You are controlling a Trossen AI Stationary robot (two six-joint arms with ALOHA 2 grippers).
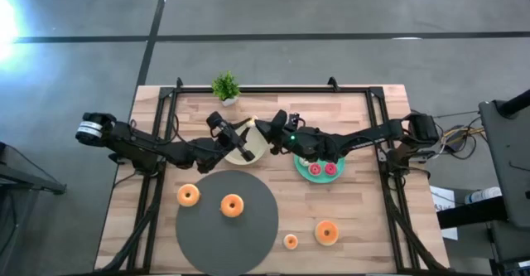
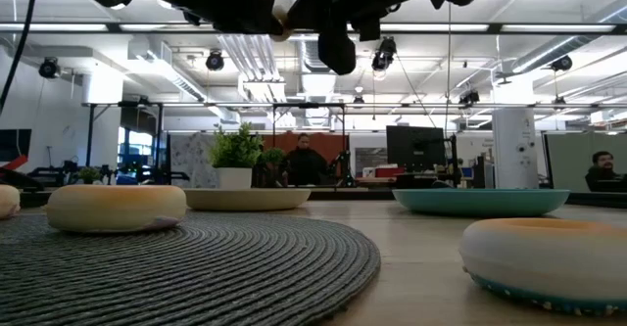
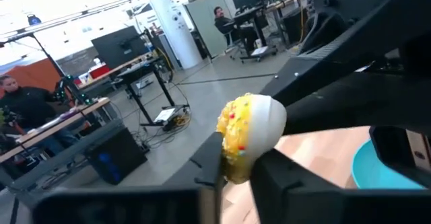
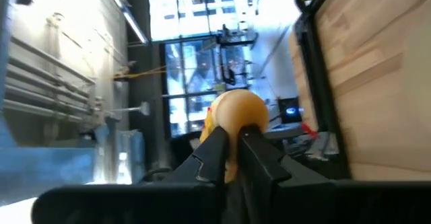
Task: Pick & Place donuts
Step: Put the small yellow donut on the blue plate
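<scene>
A yellow-frosted donut [image 3: 244,134] with a tan underside [image 4: 237,115] is held in the air over the beige plate [image 1: 258,150] at the table's middle back. My left gripper [image 1: 247,142] and my right gripper [image 1: 267,132] meet at it, each shut on it. Two pink-red donuts [image 1: 322,169] lie on the teal plate [image 1: 303,170]. One donut [image 1: 232,205] lies on the dark mat [image 1: 248,234] and another [image 1: 189,196] at the mat's left rim. A larger donut [image 1: 326,232] and a tiny one [image 1: 291,241] lie on the bare wood. My left gripper pinches the donut's lower rim [image 3: 237,165] between its two fingers, one finger [image 3: 207,167] on each side. The frosted face is turned sideways and the donut is clear of the plate. My right gripper holds the donut's rim [image 4: 234,138] at its two fingertips [image 4: 217,146], which stand close together. The tan underside faces its camera. Whether one finger goes through the hole is hidden by the fingers.
A small potted plant [image 1: 225,87] stands at the table's far edge. Black frame rails [image 1: 383,143] run along the left and right sides. People sit at desks in the room behind.
</scene>
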